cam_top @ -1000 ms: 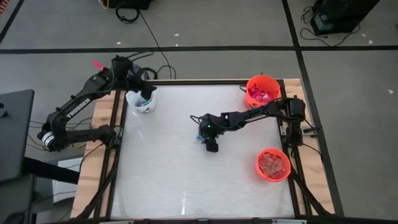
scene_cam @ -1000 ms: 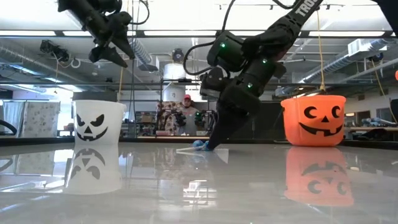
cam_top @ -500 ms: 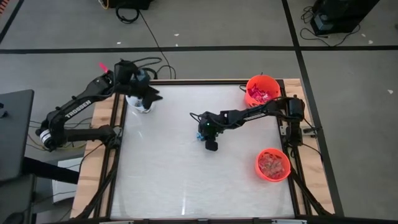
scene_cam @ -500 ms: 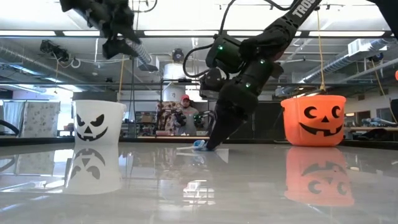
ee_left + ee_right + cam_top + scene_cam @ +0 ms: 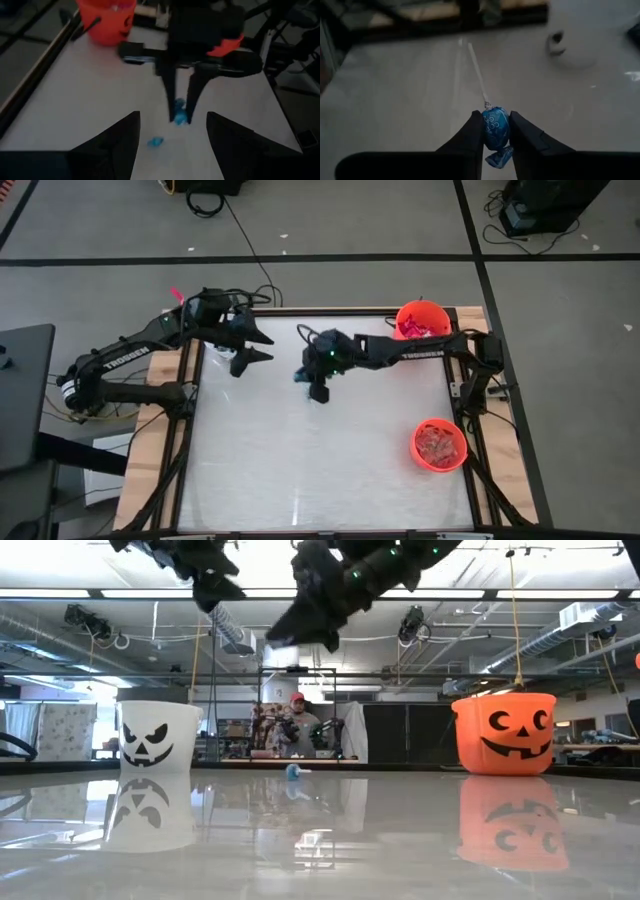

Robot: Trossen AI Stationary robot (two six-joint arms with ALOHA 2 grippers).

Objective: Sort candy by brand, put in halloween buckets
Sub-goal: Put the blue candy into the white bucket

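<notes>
We see the right hand [image 5: 495, 131] lifted off the bench [image 5: 320, 460], near its far middle, and clamped on a blue wrapped candy [image 5: 495, 127]; the right wrist view shows the sweet pinched between the two dark fingers [image 5: 470, 135], its twisted tail hanging below them. In the left wrist view the same sweet [image 5: 180, 107] sits between the tips of that right hand [image 5: 180, 112], which points down at the bench.

A second blue candy [image 5: 293, 771] lies on the bench below and a little aside of the raised hand; we also find it in the left wrist view [image 5: 155, 142], apart from the held one.

The left hand [image 5: 262, 347] hangs above the far left part of the bench with its fingers well apart and nothing between them. In the high view it covers the spot where the white bucket stands, so from above we cannot make that bucket out; the low view shows the white bucket [image 5: 158, 737] with its dark face standing upright on the bench, the left hand [image 5: 215, 585] high above it.

One orange bucket [image 5: 421, 326] stands at the far right corner with pink and red sweets inside. Another orange bucket [image 5: 440, 444] stands near the right edge, closer to the front, also holding candy. In the low view an orange bucket with a jack-o'-lantern face [image 5: 504, 733] stands upright on the right.

Beyond the bench a person [image 5: 297, 725] sits in the room
</notes>
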